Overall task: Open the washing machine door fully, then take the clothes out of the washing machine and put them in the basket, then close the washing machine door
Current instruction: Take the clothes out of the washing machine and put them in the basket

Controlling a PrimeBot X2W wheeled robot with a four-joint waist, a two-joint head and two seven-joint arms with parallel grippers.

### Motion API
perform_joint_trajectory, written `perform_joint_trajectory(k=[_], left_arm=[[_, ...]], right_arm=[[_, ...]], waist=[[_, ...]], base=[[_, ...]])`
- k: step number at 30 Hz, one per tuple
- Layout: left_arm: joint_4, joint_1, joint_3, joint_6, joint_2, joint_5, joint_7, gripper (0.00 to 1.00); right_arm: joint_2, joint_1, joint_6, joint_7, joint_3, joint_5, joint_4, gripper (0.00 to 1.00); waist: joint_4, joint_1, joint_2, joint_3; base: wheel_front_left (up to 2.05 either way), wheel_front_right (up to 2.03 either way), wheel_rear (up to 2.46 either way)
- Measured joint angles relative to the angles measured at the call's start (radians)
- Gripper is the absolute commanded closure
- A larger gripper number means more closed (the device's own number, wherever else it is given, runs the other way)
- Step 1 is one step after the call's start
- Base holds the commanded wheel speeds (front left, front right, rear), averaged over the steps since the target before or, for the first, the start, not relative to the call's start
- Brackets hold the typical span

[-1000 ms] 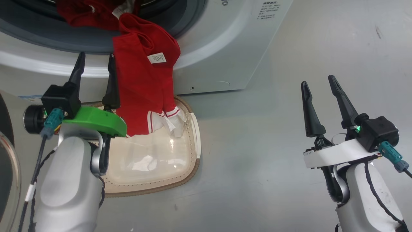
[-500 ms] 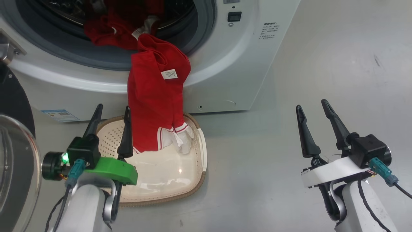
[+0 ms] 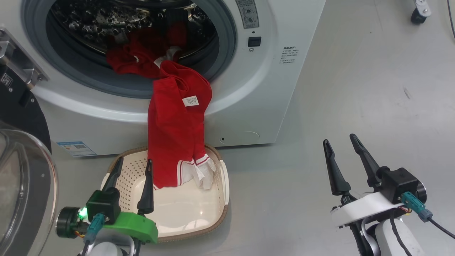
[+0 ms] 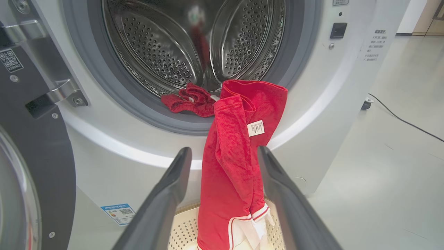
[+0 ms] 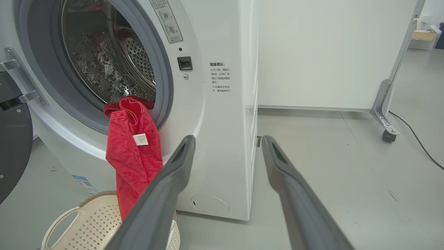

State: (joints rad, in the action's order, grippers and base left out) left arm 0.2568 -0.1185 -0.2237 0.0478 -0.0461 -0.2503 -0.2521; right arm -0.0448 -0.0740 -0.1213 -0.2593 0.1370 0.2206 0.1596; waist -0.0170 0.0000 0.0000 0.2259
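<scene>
The clothes (image 3: 176, 142) are only half out: one red garment hangs from the drum's lip over the grey seal and down the white front of the washing machine (image 3: 270, 89), its white-striped hem resting inside the basket (image 3: 224, 185); the rest lies bunched just inside the drum; the basket sits on the floor close against the machine's front, and the washing machine door (image 3: 21, 199) stands swung open at the left.

You are, I judge, mid-way through the unloading; grip the hanging garment through its doubled fold rather than by the thin hem, so it cannot slip; draw it outward and down over the basket, since a pull straight down would likely drag the cloth across the rubber seal; the bunched piece may come with it or may need its own reach into the drum, so check before you let go.

Your left fingers (image 3: 146, 192) are spread wide with nothing between them, low over the basket's near left part and pointing up at the machine; the left wrist view frames the garment between them, though apart from both; your right fingers (image 3: 333, 170) are likewise parted and empty, over bare floor well to the right of the basket.
</scene>
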Motion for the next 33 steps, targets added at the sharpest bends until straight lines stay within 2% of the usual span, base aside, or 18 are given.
perform_joint_trajectory(k=[10,33], left_arm=[[-0.045,0.043,-0.006,0.009,0.000,0.000,0.000,0.00],[-0.103,0.064,-0.010,0.022,0.000,0.021,0.000,0.00]], right_arm=[[0.000,0.027,0.002,0.000,0.015,0.009,-0.003,0.00],[0.000,0.027,0.011,0.000,0.030,0.010,-0.030,0.00]], waist=[[-0.003,0.0000,0.0000,-0.027],[-0.006,0.0000,0.0000,0.007]], base=[[0.00,0.00,0.00],[0.00,0.00,0.00]])
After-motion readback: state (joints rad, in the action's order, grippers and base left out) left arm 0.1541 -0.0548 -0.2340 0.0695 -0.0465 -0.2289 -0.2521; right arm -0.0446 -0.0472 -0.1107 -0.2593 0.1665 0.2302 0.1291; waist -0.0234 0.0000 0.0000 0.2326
